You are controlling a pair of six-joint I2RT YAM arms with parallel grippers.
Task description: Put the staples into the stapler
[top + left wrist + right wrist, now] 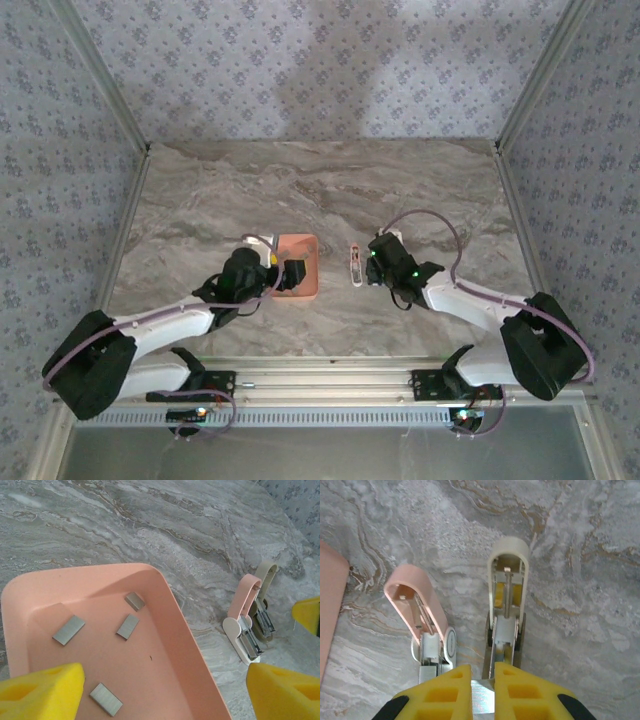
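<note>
left wrist view: staples [128, 626] unloaded in the salmon-pink tray [170, 592], loading barely begun

four grey strips lay loose inside the tray, and the left end effector [162, 695] hovered spread wide above them, holding nothing. just right of the tray, the pink stapler [243, 607] and tan stapler [266, 587] lay side by side on the counter [150, 525], lids flipped up. past them from the tray, the right end effector [482, 677] was pinched narrow on a small grey metal piece [482, 697] at the tan stapler's near end; strip or stapler part, i could not tell. one strip looked seated in the pink stapler.
</note>
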